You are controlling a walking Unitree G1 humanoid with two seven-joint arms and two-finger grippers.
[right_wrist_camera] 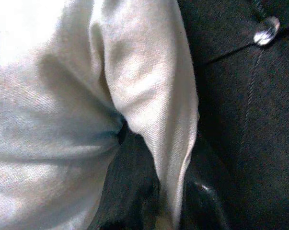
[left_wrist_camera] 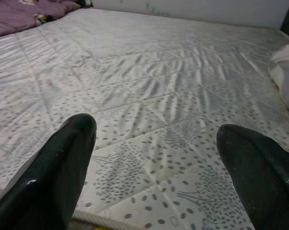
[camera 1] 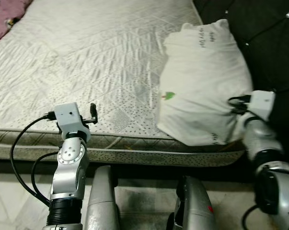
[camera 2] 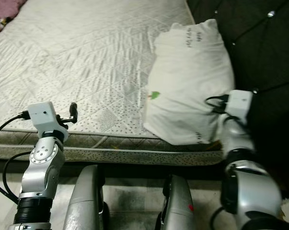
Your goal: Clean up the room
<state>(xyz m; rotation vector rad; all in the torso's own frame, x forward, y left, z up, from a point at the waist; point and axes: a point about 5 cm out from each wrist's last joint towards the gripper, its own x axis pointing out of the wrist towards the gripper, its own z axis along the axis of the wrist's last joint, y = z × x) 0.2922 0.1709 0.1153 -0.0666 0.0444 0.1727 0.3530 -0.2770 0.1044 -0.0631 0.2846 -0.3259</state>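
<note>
A white pillow (camera 1: 202,81) lies on the right end of the quilted mattress (camera 1: 86,57), against the dark tufted headboard (camera 1: 264,38); the right gripper (right_wrist_camera: 168,191) is at its lower right corner, and the right wrist view shows a fold of pillow cloth pinched between the closed black fingers (right_wrist_camera: 202,201); the left gripper (left_wrist_camera: 156,158) hovers over the mattress's near edge, well left of the pillow, fingers spread and empty; a purple blanket (left_wrist_camera: 24,14) lies at the mattress's far left corner.

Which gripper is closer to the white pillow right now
Right. The right gripper is pinching the white pillow's edge; the left gripper is open over the mattress, well apart from it.
</note>
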